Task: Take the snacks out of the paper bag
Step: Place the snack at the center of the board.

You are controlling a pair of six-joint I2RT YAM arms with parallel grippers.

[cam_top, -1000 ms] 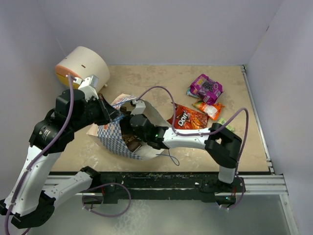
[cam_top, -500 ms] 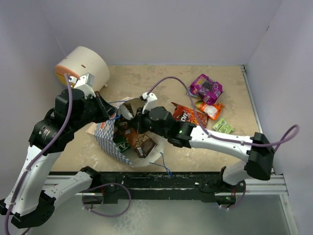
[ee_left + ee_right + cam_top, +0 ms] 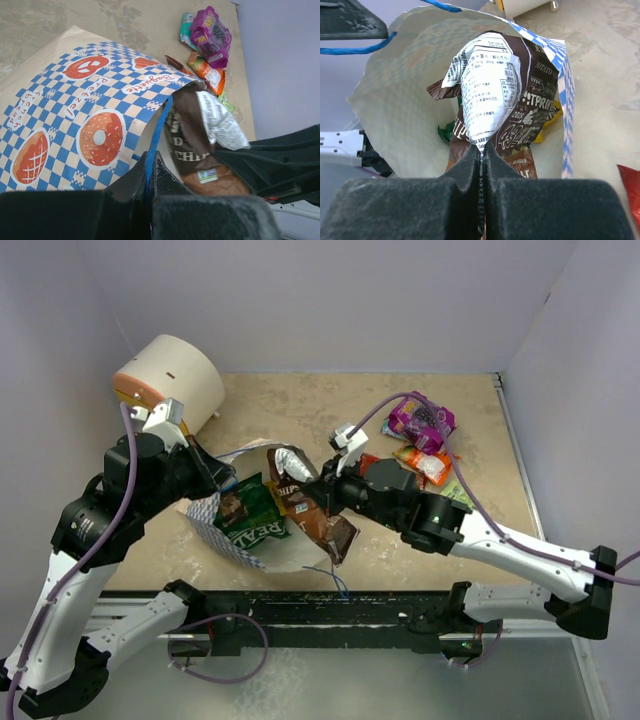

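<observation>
The paper bag (image 3: 222, 532) lies on its side, mouth toward the right. My left gripper (image 3: 149, 160) is shut on its blue cord handle (image 3: 159, 125) and holds the mouth up. My right gripper (image 3: 482, 147) is shut on the edge of a brown chip packet (image 3: 530, 105) at the mouth, seen from above as the packet (image 3: 318, 520) half outside the bag. A green bag (image 3: 250, 515) lies in the mouth, with a yellow packet (image 3: 551, 116) behind. The purple pouch (image 3: 422, 420) and orange packet (image 3: 430, 465) lie on the table at the right. The red Doritos bag (image 3: 364, 462) is mostly hidden by my right arm.
The big cream cylinder (image 3: 170, 380) with the orange end stands at the back left, close behind my left arm. Grey walls close the table at the back and on both sides. The black rail (image 3: 330, 605) runs along the near edge.
My right gripper has drawn back to the right with the brown packet, pulling it from deep inside the bag to its mouth. The green bag has come into view. The left gripper keeps hold of the handle.
</observation>
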